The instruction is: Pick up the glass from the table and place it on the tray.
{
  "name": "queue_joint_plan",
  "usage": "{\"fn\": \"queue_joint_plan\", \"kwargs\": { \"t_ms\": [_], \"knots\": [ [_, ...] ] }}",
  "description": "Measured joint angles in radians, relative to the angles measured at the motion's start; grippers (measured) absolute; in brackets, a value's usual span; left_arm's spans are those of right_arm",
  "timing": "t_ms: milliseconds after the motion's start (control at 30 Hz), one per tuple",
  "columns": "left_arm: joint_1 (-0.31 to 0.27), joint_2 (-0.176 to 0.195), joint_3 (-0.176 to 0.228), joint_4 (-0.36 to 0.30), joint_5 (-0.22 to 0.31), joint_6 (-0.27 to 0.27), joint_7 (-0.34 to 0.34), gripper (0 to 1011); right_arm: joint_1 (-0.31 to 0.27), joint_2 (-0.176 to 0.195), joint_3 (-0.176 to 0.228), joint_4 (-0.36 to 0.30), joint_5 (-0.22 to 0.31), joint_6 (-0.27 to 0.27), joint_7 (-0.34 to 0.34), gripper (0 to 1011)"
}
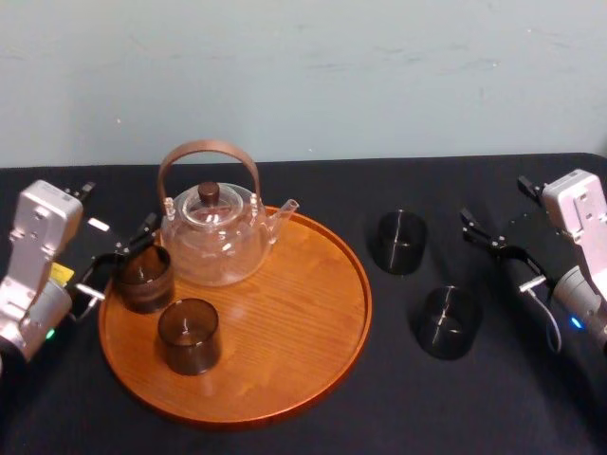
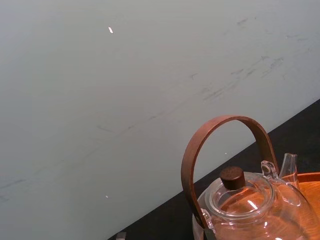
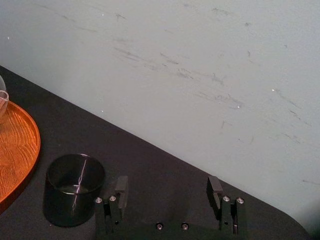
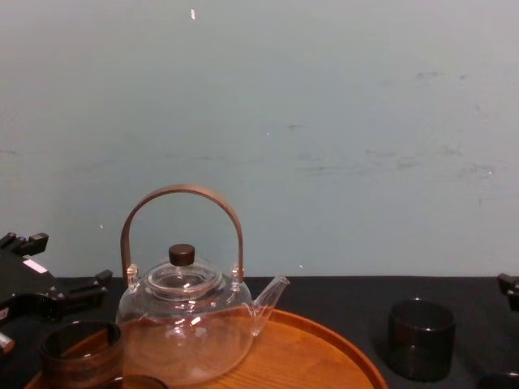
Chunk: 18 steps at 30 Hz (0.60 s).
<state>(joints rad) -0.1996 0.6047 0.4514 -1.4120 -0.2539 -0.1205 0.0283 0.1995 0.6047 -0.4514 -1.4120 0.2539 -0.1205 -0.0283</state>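
My left gripper (image 1: 119,263) is at the left edge of the tray (image 1: 313,313), its fingers spread wide with nothing between them, and a smoky-brown glass (image 1: 144,278) standing upright below one of them, just inside the rim. From the head view I cannot tell whether either finger touches it. From the chest view the gripper's black body sits above and behind that glass.

It is tight on that side. The clear glass teapot (image 1: 216,237) with the arched brown handle stands just beside the glass, toward the tray's back, and a second brown glass (image 1: 190,335) stands near the tray's front, a little apart from the first.

My right gripper (image 3: 167,189) is out over the black table (image 1: 427,417) to the right of the tray, its fingers wide apart and holding nothing. Two more dark glasses stand upright on the table there, apart from each other. The far glass (image 1: 398,242) is between the tray's rim and this gripper, just beside one of its fingers in the right wrist view. The near glass (image 1: 446,322) is closer to me.
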Motion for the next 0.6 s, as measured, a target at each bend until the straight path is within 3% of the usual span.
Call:
{"fn": "queue_joint_plan", "kwargs": {
  "t_ms": [600],
  "knots": [
    [0.000,0.000,0.000,0.000,0.000,0.000,0.000,1001,0.000,0.000,0.000,0.000,0.000,0.000,0.000,1002]
  ]
}}
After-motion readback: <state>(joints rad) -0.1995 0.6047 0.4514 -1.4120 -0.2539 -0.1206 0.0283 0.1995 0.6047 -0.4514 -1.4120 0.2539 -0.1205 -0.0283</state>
